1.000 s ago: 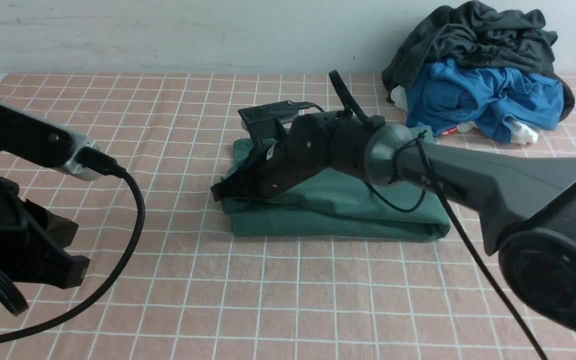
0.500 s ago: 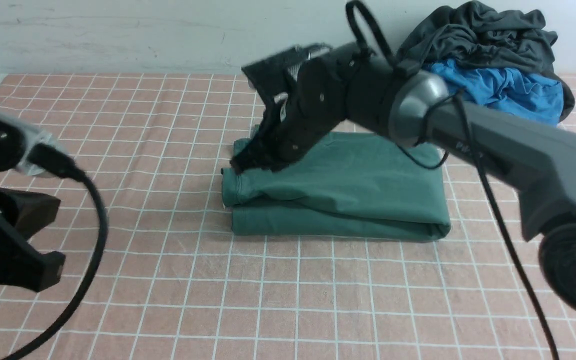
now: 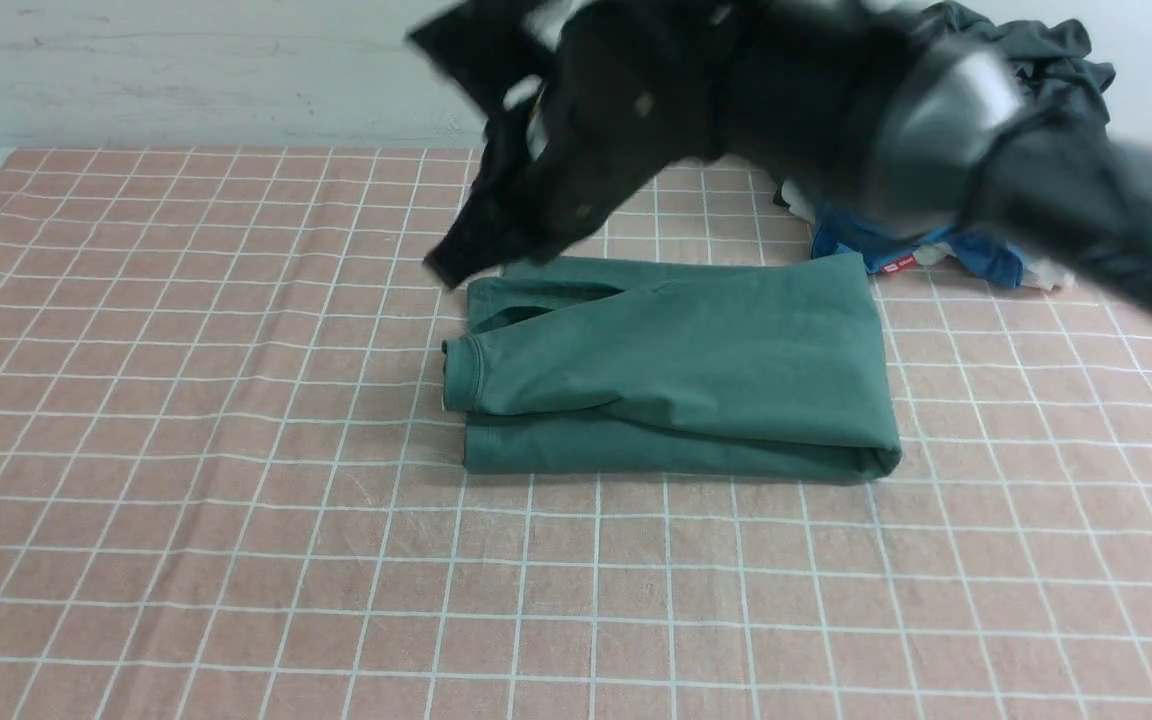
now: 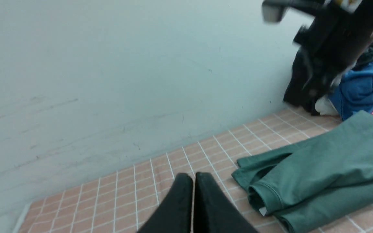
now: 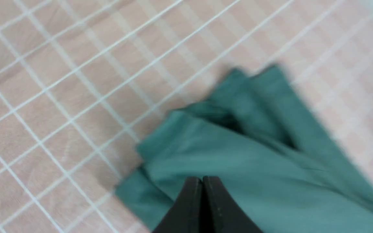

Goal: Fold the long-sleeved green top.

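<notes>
Front view shows the green long-sleeved top (image 3: pixel 676 370) lying near the middle of the tabletop (image 3: pixel 186 500), already folded into a compact rectangle of several layers, with a ribbed cuff (image 3: pixel 461 372) showing at its left edge and a rounded fold along the near side. The right hand (image 3: pixel 451 265) hangs in the air just beyond the top's far left corner, blurred, touching no cloth; in its own wrist view the fingers (image 5: pixel 191 207) are pressed together with nothing between them. The left hand (image 4: pixel 193 181) does not appear in the front view, but its wrist camera shows its two fingers closed flat against each other, empty, well to the side of the garment and pointing toward the wall (image 4: pixel 108 81). Behind and to the right sits a heap of other clothes, a bright blue garment (image 4: pixel 364 90) under a dark grey garment (image 3: pixel 1046 50), apart from the green one.

The top looks like soft, light cotton: limp, no stiffness, and likely to sag or unfold if lifted by one point. Its layers may slide on each other, so a pinch should catch every layer at once. The best holds seem to be the two corners of one short edge, one hand at each, or the thick near fold. The loose cuff on the left could slip out and spoil the shape. By my judgement the folding is practically finished.
</notes>
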